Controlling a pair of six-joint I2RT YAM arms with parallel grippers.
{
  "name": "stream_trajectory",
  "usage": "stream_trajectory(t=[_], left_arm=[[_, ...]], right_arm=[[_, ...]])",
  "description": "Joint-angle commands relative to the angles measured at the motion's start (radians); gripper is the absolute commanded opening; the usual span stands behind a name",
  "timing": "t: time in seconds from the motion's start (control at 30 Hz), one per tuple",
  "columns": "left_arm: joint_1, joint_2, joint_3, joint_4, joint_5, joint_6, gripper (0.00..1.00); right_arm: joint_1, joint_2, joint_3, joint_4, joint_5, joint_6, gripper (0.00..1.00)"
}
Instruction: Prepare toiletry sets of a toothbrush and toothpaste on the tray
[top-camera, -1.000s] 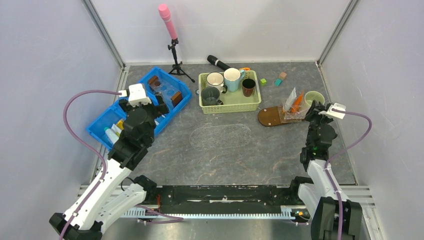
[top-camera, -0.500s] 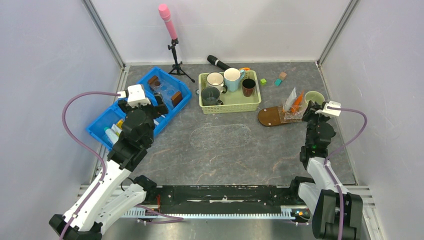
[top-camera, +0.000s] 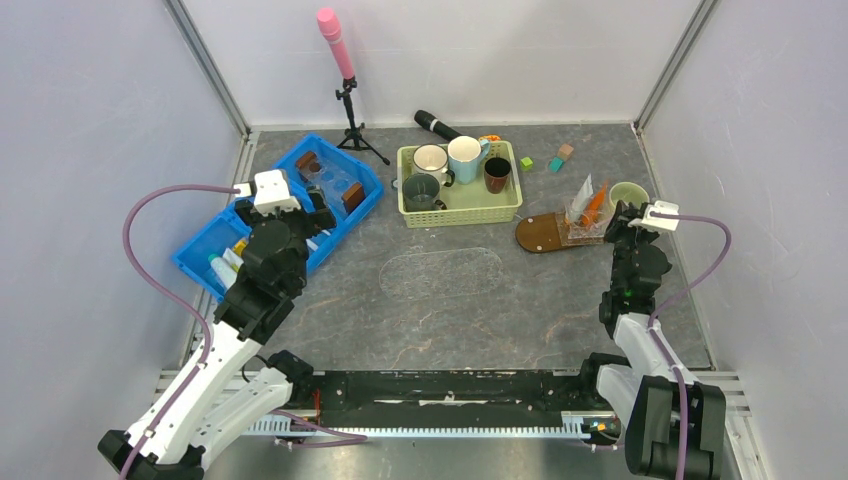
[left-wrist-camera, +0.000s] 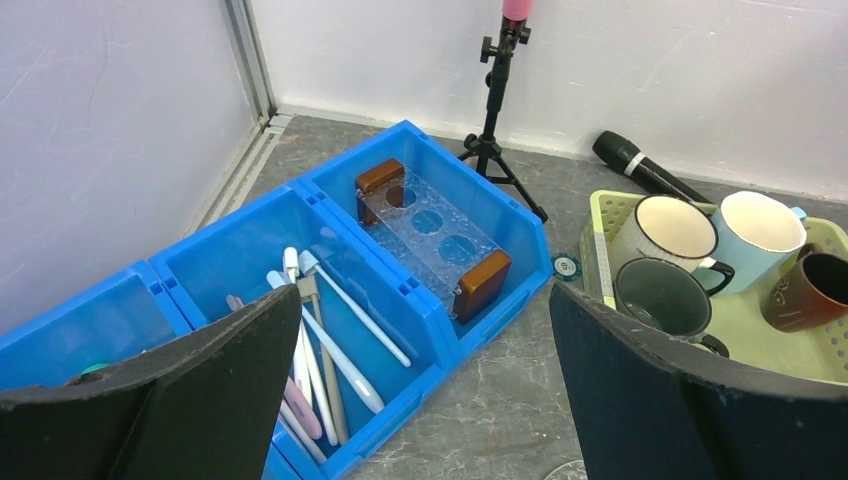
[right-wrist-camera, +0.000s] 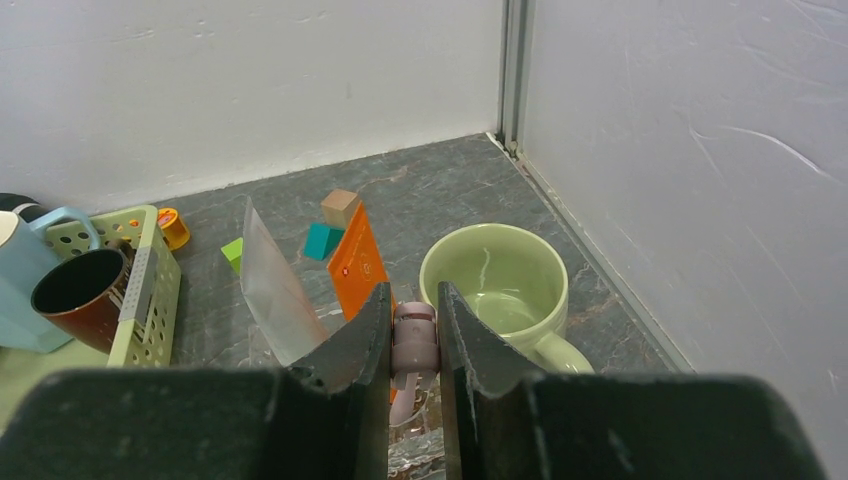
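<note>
The dark-brown oval tray (top-camera: 538, 236) lies right of centre with a clear holder (top-camera: 585, 230) on its right end. An orange toothpaste tube (right-wrist-camera: 358, 265) and a translucent white tube (right-wrist-camera: 272, 285) stand upright in it. My right gripper (right-wrist-camera: 414, 300) is shut on the capped end of a pale pink toothbrush (right-wrist-camera: 414, 338), over the holder next to the orange tube. My left gripper (left-wrist-camera: 425, 400) is open and empty, above the blue bin (left-wrist-camera: 470, 330) where several pale toothbrushes (left-wrist-camera: 325, 315) lie. More tubes (top-camera: 222, 262) lie in the bin's near compartment.
A pale green mug (right-wrist-camera: 495, 280) stands just right of the right gripper, near the side wall. The green basket (top-camera: 460, 205) holds several mugs. A clear rack with brown ends (left-wrist-camera: 430, 225) sits in the blue bin. A clear oval plate (top-camera: 440, 272) lies mid-table. A tripod (top-camera: 352, 125) stands at the back.
My right gripper has shifted slightly left and away, towards the holder, still shut on the pink toothbrush. The left arm has barely moved.
</note>
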Motion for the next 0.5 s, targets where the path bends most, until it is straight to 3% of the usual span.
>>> stream_trajectory(t=[0.0,0.47], left_arm=[[0.003,-0.012,-0.004,0.048,-0.017,0.03,1.0],[0.004,-0.015,-0.006,0.053,-0.017,0.034,1.0]], right_arm=[[0.001,0.013,-0.002,0.04,0.001,-0.023,0.18],[0.001,0.01,-0.011,0.036,0.0,-0.026,0.3]])
